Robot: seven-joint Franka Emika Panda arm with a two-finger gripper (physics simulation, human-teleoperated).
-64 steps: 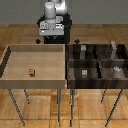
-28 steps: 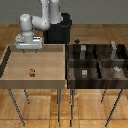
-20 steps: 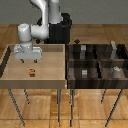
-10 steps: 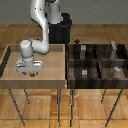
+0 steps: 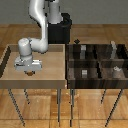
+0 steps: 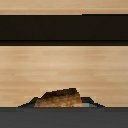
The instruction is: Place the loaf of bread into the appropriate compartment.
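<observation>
The loaf of bread (image 6: 60, 98) is a small orange-brown block resting on the floor of the tan wooden tray (image 5: 50, 75) at the exterior view's left. My gripper (image 5: 30, 71) is lowered straight onto it, so from the exterior view only a brown speck of the loaf (image 5: 31, 73) shows under the hand. In the wrist view the loaf sits right at the dark edge of the hand, with a thin grey strip on each side. The frames do not show whether the fingers grip it. The dark compartment box (image 5: 97, 64) stands at the exterior view's right.
The box is split into several compartments, with small grey pieces (image 5: 84, 73) in some of them. No visible gap separates the tray's table from the box. The robot's black base (image 5: 60, 30) stands behind the tray.
The arm swung from behind the tray out over its left half, then dropped down until the hand covered the loaf. The loaf has not moved.
</observation>
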